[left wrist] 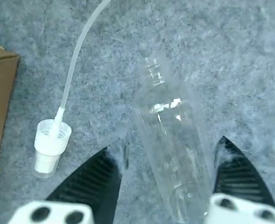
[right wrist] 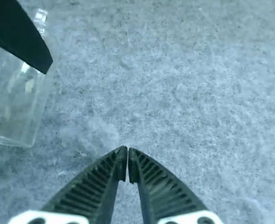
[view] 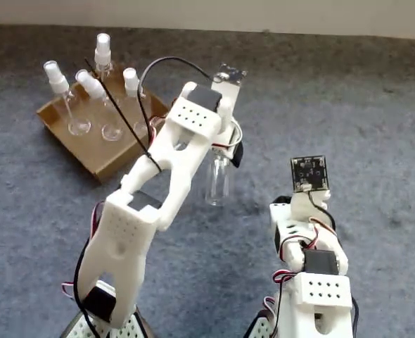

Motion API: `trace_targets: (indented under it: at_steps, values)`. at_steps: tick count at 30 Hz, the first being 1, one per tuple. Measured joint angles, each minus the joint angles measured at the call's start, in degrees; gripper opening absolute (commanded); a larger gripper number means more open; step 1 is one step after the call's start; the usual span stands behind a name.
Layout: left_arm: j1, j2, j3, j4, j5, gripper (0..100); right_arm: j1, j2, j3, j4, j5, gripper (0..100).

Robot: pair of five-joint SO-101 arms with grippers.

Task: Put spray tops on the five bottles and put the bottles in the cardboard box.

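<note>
Fifth bottle, capping step. The uncapped clear plastic bottle (view: 218,179) lies on its side on the grey felt-covered counter (view: 348,105), near the brown cardboard box (view: 112,165) but outside it. Its neck is bare. The loose white spray top (left wrist: 51,147), with its long dip tube, lies on its side on the felt between the bottle and the box wall.

Your left hand (left wrist: 168,149) is released. The jaws stand wide to either side of the bottle body, with a gap showing, and nothing is gripped. Your right hand (right wrist: 128,156) is clenched on nothing, tips together, low over bare felt, with the bottle off to one side of it.

Judgement: you are at the grasp of the last bottle, before its top goes on. The next move calls for closing the left hand on the body, gently enough not to squash the thin plastic. Then open the right hand to fetch the spray top, and feed the tube down the narrow neck first. The tube looks long and bendy, so expect it to need careful lining up.

Count:
- Bottles, five: four capped clear bottles (view: 72,111) standing in the box, one bare on the counter.
- Spray tops, five: four fitted, one loose.
- Box, one.
- Hands, two.
</note>
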Motion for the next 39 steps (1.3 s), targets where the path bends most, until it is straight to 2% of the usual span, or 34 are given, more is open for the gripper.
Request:
trace_targets:
  at_steps: [7, 11, 18, 23, 26, 39]
  values:
    - [0.18, 14.77, -18.29, 5.71, 4.22, 26, 0.00, 0.00, 0.00, 0.00, 0.00, 1.0]
    - [0.00, 20.13, -23.12, 6.59, 5.19, 26, 0.00, 0.00, 0.00, 0.00, 0.00, 1.0]
    - [-0.44, 21.45, -24.26, 6.86, 8.44, 24, 0.00, -0.35, 3.16, -0.26, -0.09, 1.0]
    - [-0.26, 21.45, -24.26, 6.86, 8.44, 9, 0.00, -0.35, 3.16, -0.35, -0.09, 1.0]
    - [-0.26, 21.45, -24.26, 6.86, 8.53, 3, 0.00, -0.35, 3.16, -0.35, -0.09, 1.0]
    - [-0.26, 21.10, -27.08, 7.91, 8.53, 2, 0.00, -0.35, 3.16, -0.35, -0.09, 1.0]
